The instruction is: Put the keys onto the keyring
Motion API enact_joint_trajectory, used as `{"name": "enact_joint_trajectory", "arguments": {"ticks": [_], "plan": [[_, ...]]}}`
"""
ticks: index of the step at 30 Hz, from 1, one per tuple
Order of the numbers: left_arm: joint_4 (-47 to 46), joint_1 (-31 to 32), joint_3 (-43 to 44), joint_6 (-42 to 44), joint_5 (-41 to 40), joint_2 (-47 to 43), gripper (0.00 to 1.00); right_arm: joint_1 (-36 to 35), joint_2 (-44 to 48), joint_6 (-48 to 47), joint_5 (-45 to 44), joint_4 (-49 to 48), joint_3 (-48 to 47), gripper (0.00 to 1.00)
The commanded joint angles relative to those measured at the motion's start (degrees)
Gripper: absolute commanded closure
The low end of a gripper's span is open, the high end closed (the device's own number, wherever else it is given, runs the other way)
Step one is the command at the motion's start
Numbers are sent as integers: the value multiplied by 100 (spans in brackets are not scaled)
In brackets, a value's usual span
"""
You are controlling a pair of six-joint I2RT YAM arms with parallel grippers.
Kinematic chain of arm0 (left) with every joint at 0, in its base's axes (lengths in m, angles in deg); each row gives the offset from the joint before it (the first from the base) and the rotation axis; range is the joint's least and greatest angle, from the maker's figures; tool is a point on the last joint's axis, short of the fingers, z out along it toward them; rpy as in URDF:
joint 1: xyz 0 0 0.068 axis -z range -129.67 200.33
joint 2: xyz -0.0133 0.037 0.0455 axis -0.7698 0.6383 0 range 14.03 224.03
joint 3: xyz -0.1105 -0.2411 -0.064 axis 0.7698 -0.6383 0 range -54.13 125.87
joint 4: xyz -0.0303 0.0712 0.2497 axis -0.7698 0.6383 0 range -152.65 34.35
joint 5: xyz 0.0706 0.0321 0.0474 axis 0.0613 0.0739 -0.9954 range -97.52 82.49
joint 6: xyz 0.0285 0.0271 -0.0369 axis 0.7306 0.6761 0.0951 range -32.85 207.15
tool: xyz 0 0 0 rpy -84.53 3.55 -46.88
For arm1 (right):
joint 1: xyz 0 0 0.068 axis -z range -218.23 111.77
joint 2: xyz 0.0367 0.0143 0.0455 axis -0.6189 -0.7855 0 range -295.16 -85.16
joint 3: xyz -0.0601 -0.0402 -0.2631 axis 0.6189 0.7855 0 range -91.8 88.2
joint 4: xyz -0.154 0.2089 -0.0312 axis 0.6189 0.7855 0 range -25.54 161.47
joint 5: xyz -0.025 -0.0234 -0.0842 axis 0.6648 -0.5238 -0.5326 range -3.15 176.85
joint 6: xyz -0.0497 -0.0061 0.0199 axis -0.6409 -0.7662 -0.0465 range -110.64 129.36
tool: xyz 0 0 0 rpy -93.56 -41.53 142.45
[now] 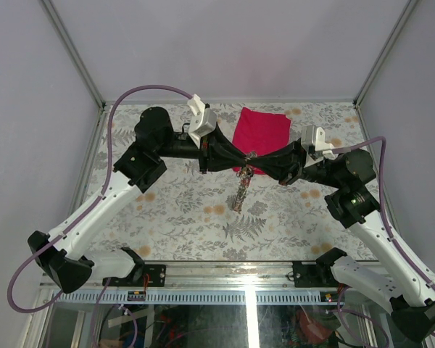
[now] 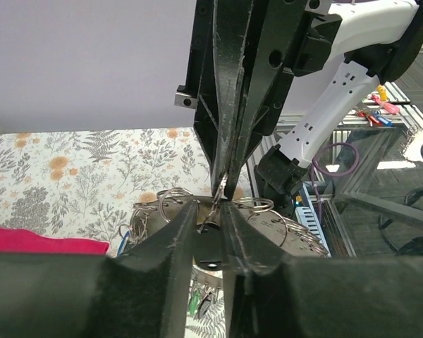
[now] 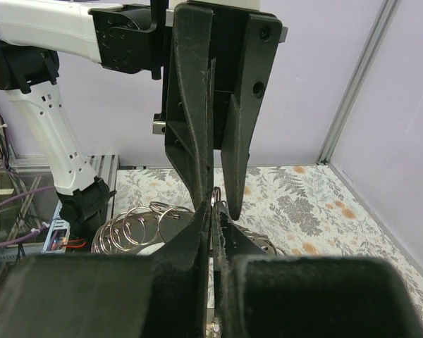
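Observation:
My two grippers meet tip to tip in mid-air above the middle of the table. The left gripper (image 1: pixel 241 154) is closing on a black key head (image 2: pixel 210 252) between its fingers (image 2: pixel 176 232). The right gripper (image 1: pixel 256 156) is shut on a small wire split ring (image 2: pixel 223 186) at the key's top. Behind them hangs the keyring (image 2: pixel 299 236), a wide grey metal band fringed with several wire loops; it also shows in the right wrist view (image 3: pixel 137 225) and edge-on from above (image 1: pixel 240 190). A green key (image 2: pixel 193 303) dangles below with others.
A red folded cloth (image 1: pixel 261 130) lies on the floral table at the back, just behind the grippers, and it also shows in the left wrist view (image 2: pixel 35 239). Grey walls with metal corner posts (image 1: pixel 72 54) enclose the table on three sides.

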Motion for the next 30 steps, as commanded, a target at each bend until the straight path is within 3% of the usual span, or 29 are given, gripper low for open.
{"name": "enact_joint_trajectory", "arguments": {"ticks": [1,5,9,13,16,22,30], "plan": [[-248,-21,48,-42,168,53,85,-16,47,93,29,-641,-218,100],[-209,-21,70,-28,163,39,100,-9,22,83,31,-611,-207,100],[519,-21,313,402,-51,55,100,-10,70,-148,-29,-261,-282,98],[2011,-20,907,1359,-517,170,100,-14,173,-809,-269,753,-524,77],[2846,27,1124,1913,-1165,295,100,-12,111,-1174,-697,1542,-675,71],[4273,631,1650,2779,-2861,834,100,-13,-86,-1724,-1023,2556,-706,66],[5137,1104,2267,3163,-3602,1234,100,-8,-291,-2020,-669,2984,-571,63]]}}
